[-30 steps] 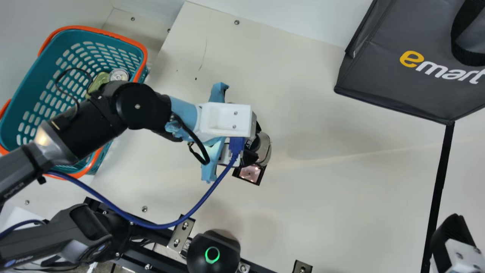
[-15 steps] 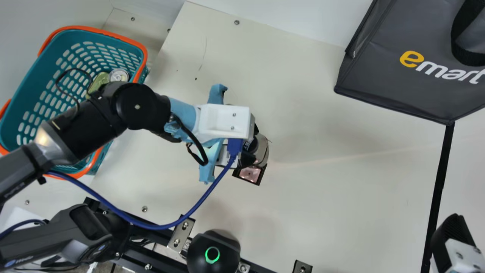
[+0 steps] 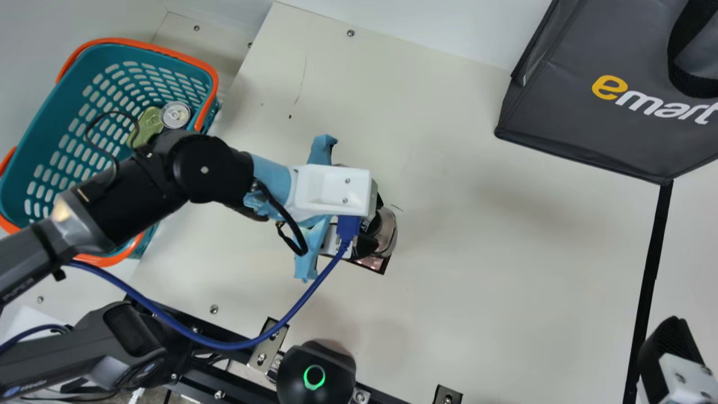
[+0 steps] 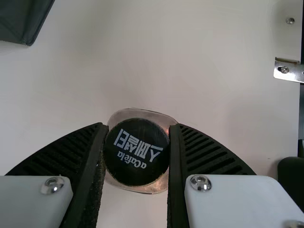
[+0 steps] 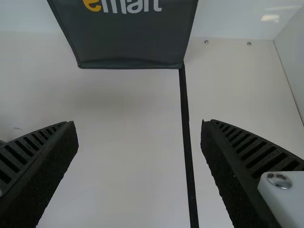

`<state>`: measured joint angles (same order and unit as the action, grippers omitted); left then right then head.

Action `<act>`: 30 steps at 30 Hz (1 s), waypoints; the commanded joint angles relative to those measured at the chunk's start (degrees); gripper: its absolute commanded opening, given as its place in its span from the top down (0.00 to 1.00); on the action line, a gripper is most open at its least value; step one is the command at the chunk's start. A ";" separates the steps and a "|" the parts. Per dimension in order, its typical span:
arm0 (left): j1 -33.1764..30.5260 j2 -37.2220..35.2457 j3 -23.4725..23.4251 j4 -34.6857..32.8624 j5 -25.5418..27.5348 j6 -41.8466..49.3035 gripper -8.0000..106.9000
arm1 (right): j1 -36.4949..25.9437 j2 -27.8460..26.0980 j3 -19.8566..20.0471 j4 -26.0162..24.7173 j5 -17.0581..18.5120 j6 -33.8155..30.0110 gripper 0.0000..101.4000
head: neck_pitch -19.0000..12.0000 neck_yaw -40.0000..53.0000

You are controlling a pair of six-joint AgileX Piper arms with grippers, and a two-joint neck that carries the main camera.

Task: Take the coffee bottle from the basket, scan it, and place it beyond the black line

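In the main view my left gripper point(image 3: 367, 227) is over the middle-left of the table, around the coffee bottle point(image 3: 387, 231), whose clear body shows at its side. A small dark-framed scanner window point(image 3: 374, 264) lies partly under the bottle. The left wrist view shows the bottle's black cap point(image 4: 136, 152) pinched between both fingers of my left gripper point(image 4: 137, 156). At the main view's lower right corner stands part of my right gripper point(image 3: 670, 350). In the right wrist view my right gripper point(image 5: 140, 142) is open with nothing between its fingers, and the black line point(image 5: 186, 123) runs between them.
The teal basket point(image 3: 33, 134) with an orange rim holds a can point(image 3: 175, 114) and a green item point(image 3: 147, 126) at the left. A dark grey bag point(image 3: 566, 112) stands at the upper right, at the black line's point(image 3: 650, 269) far end. A blue cable hangs from my left gripper.
My left gripper, with the bottle, has shifted slightly toward the main view's bottom, and the bottle now covers more of the scanner window. The right gripper has stayed still.
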<state>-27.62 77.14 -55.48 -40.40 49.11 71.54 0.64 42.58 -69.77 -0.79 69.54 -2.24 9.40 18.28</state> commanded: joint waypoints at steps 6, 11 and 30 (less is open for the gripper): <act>-0.78 -0.50 0.60 0.58 -0.87 -1.09 0.37 | 0.00 0.00 0.00 0.00 0.00 0.00 0.10 | -1.48 0.14; -1.26 -0.65 0.81 1.01 -1.68 -1.86 0.23 | 0.00 0.00 0.00 0.00 0.00 0.00 0.10 | -1.48 0.14; -0.97 -0.41 -3.06 7.19 -0.46 -11.97 0.15 | 0.00 0.00 0.00 0.00 -0.01 0.00 0.10 | -1.48 0.14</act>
<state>-28.61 76.69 -58.14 -34.00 48.33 61.58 0.64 42.58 -69.77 -0.79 69.53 -2.24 9.40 18.28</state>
